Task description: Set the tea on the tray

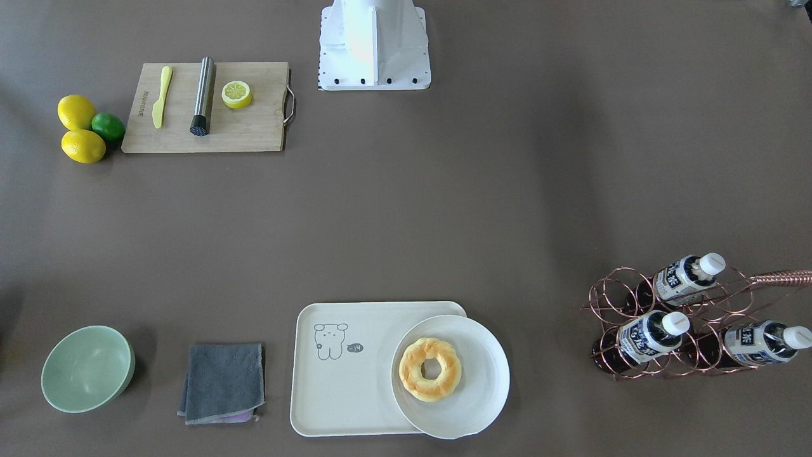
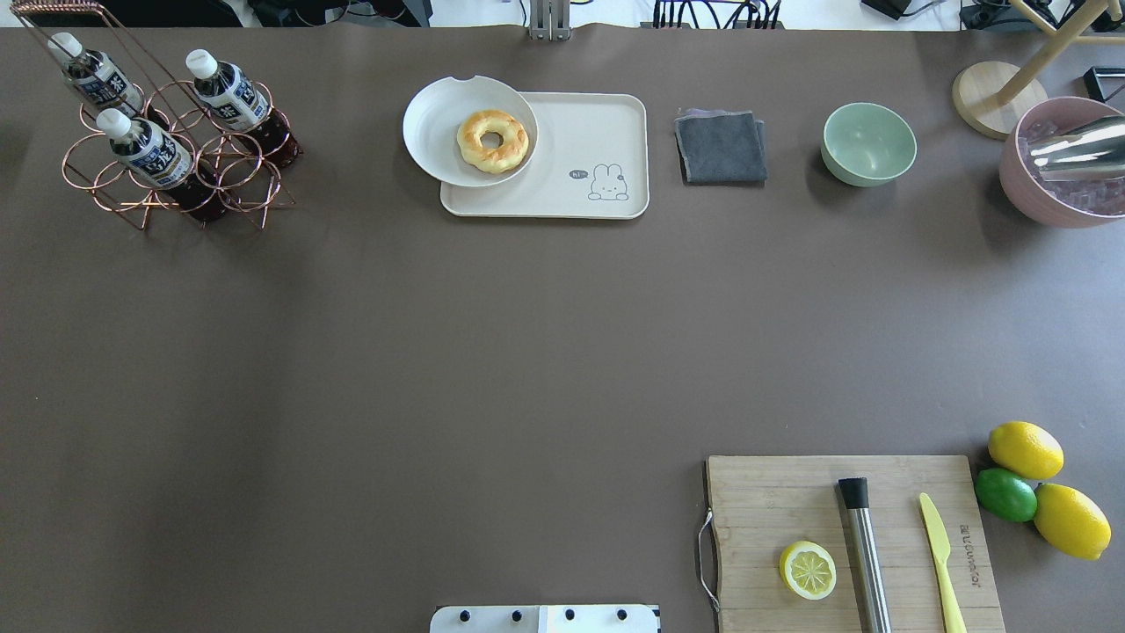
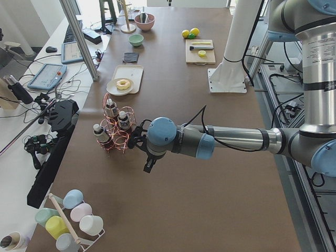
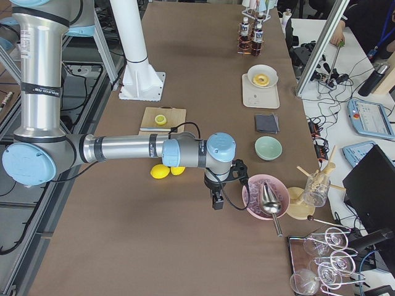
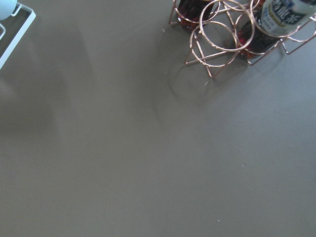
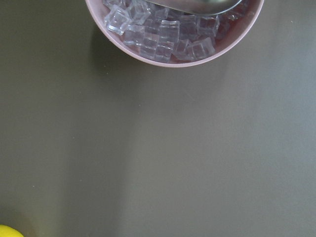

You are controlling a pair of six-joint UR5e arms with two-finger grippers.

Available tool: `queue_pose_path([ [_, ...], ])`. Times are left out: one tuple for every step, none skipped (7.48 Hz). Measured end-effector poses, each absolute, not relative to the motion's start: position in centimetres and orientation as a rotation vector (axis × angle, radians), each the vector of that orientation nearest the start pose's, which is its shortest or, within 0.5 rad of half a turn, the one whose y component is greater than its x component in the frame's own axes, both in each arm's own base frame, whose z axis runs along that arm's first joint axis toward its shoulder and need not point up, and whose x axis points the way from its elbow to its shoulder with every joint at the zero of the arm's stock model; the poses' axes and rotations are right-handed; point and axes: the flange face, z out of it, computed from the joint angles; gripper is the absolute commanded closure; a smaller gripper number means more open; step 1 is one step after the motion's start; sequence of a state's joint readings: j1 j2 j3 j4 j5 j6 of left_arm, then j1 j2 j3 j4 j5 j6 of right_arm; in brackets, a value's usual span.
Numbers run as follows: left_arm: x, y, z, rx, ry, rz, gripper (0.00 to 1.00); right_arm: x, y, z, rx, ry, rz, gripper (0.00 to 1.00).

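Three tea bottles [image 2: 149, 151] [image 2: 230, 92] [image 2: 92, 77] lean in a copper wire rack [image 2: 132, 189] at the table's far left corner; they show too in the front view [image 1: 653, 334]. The cream tray [image 2: 606, 132] lies at the far middle, and a white plate [image 2: 435, 132] with a doughnut [image 2: 492, 139] overlaps its left end. My left gripper [image 3: 148, 167] hangs over the table beside the rack. My right gripper [image 4: 215, 202] hangs near the pink bowl. I cannot tell whether either is open or shut. No fingers show in the wrist views.
A grey cloth [image 2: 721, 147], a green bowl [image 2: 868, 143] and a pink bowl of ice [image 2: 1059, 167] with a metal scoop stand along the far edge. A cutting board [image 2: 848, 541] with a lemon half, muddler and knife sits near right, beside lemons [image 2: 1025, 449] and a lime.
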State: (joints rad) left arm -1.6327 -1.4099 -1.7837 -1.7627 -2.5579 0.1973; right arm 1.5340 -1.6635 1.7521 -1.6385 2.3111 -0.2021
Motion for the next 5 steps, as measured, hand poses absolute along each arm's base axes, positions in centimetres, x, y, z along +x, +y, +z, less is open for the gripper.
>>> queue_pose_path([
  [-7.5,-43.7,58.1,0.372,0.954,0.260,0.00,4.8,-45.6,61.3,0.097,-0.755,-0.238,0.00],
  [-7.3,-45.1,56.4,0.398,0.951,0.268,0.00,4.7,-45.9,60.5,0.110,-0.766,-0.240,0.00],
  [-7.3,-46.6,54.2,0.418,0.943,0.225,0.01,4.7,-46.1,59.8,0.124,-0.768,-0.243,0.00],
  [-6.9,-48.0,51.8,0.458,0.922,0.172,0.02,4.7,-46.2,59.0,0.142,-0.765,-0.250,0.00],
  [-5.2,-48.9,49.4,0.493,0.908,0.117,0.03,4.8,-46.3,58.1,0.159,-0.761,-0.256,0.00],
])
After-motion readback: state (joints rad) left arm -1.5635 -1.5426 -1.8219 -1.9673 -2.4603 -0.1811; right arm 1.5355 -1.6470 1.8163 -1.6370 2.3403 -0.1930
